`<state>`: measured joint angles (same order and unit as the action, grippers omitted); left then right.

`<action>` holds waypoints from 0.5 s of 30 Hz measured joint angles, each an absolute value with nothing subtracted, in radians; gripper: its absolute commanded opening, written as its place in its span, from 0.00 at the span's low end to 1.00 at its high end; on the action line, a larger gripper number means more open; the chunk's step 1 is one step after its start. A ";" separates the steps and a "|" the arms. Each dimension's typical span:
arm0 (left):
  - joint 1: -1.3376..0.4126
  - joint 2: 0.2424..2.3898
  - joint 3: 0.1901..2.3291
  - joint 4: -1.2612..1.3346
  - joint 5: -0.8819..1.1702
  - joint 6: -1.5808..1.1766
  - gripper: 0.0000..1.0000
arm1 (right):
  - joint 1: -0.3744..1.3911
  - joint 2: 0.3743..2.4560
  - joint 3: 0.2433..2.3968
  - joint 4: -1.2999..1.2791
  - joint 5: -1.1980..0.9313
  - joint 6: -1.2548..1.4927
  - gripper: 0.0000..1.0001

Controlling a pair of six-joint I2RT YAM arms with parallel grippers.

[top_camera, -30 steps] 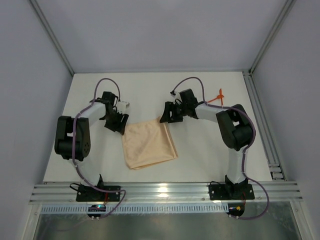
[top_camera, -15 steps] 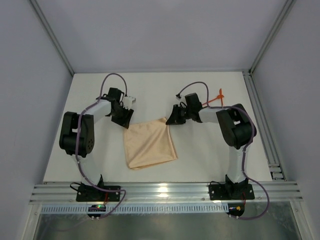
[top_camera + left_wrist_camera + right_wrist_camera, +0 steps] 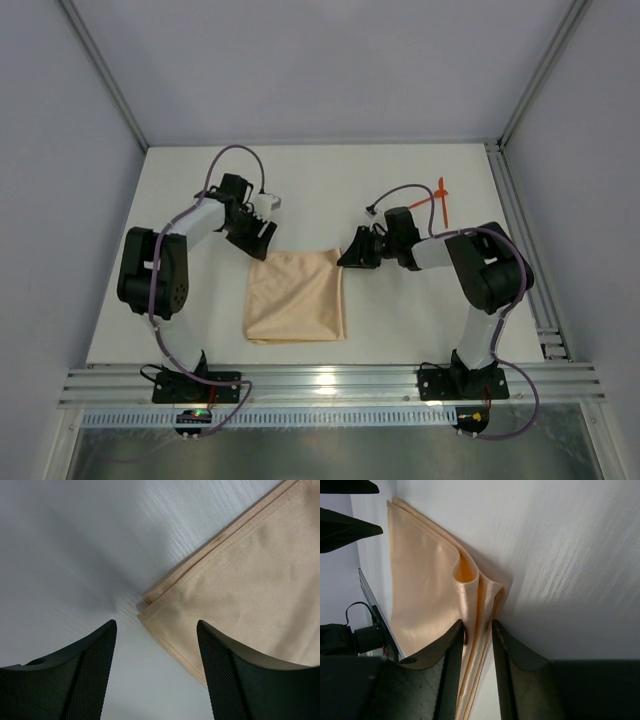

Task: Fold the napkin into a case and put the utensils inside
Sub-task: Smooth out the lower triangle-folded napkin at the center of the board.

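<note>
The peach-orange napkin (image 3: 296,297) lies folded into a rectangle in the middle of the table. My right gripper (image 3: 347,258) sits low at its far right corner. In the right wrist view the right gripper (image 3: 477,625) is slightly open around the bunched layers of the napkin (image 3: 420,570). My left gripper (image 3: 262,240) hovers at the far left corner. In the left wrist view the left gripper (image 3: 156,625) is open, and the corner of the napkin (image 3: 250,590) lies just ahead of its fingertips, untouched. The orange-red utensils (image 3: 438,195) lie crossed at the back right.
A metal rail (image 3: 320,385) runs along the near edge by the arm bases. Another rail (image 3: 522,240) borders the table on the right. Grey enclosure walls stand on the left, the back and the right.
The right gripper closed partway around the napkin's far right corner and drew it right and nearer, so the cloth now lies square. The left gripper shifted slightly towards the back right.
</note>
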<state>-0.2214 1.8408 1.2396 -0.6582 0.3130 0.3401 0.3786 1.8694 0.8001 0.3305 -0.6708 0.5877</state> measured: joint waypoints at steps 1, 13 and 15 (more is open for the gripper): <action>-0.221 1.829 1.240 -0.673 0.307 0.344 0.69 | 0.379 1.861 0.793 0.335 -0.669 0.591 0.45; -0.429 1.597 1.147 -0.839 0.290 0.454 0.68 | 0.382 1.884 0.894 0.261 -0.624 0.556 0.53; -0.492 1.597 1.115 -0.855 0.297 0.460 0.68 | 0.382 1.886 0.894 0.265 -0.625 0.556 0.53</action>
